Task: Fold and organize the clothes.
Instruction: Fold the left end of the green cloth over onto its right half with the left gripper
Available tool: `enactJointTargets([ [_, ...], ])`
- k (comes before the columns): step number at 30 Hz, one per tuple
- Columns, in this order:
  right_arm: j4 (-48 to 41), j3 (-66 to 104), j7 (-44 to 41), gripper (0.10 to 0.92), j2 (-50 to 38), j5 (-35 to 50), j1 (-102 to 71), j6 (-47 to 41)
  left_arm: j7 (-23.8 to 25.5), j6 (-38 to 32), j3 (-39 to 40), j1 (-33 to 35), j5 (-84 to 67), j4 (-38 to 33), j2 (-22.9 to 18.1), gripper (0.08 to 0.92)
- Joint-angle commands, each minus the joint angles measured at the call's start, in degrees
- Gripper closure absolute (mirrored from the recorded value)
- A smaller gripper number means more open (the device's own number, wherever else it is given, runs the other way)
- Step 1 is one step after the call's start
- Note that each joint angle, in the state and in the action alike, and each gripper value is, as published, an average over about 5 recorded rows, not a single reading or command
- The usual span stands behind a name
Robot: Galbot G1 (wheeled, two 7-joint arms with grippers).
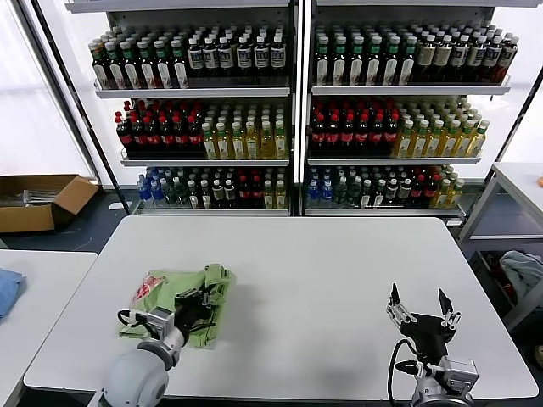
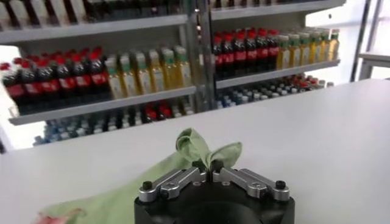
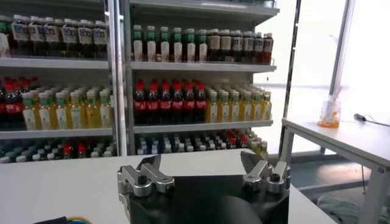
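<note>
The light green polo shirt [image 1: 174, 289] lies bunched in a rough folded heap on the white table [image 1: 314, 271], near its front left. Its red-and-white print shows at the heap's left end. My left gripper [image 1: 197, 303] is over the heap's front right part, shut on a pinched fold of the shirt. In the left wrist view the green cloth [image 2: 195, 146] rises in a peak from between the closed fingertips of the left gripper [image 2: 207, 165]. My right gripper [image 1: 420, 303] is open and empty above the table's front right, also seen in the right wrist view [image 3: 202, 165].
Shelves of bottles [image 1: 288, 110] stand behind the table. A second table [image 1: 34, 288] at the left holds a blue cloth [image 1: 8, 288]. A cardboard box [image 1: 38, 202] sits on the floor at far left. Another table [image 1: 522, 182] stands at the right.
</note>
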Motion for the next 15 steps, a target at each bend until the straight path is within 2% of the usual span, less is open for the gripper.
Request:
enactJointTargets([
  [1,0.5,-0.1,0.0,0.203,0.3,-0.4,-1.1,0.1,3.4,-3.4,4.5,-1.9,7.8,10.3,-4.6,0.858],
  [5,0.6,-0.2,-0.1,0.203,0.0,-0.4,-1.2,0.1,3.6,-4.4,4.3,-1.8,8.5,11.9,-5.5,0.752],
  [9,0.6,-0.3,-0.1,0.203,-0.3,-0.4,-1.2,0.2,3.5,-5.1,3.7,-1.2,5.8,10.5,-5.8,0.639],
  [15,-0.1,-0.7,-0.2,0.203,-0.7,-0.3,-0.8,0.3,2.3,-6.8,0.9,0.4,-4.1,0.5,-5.0,0.466],
])
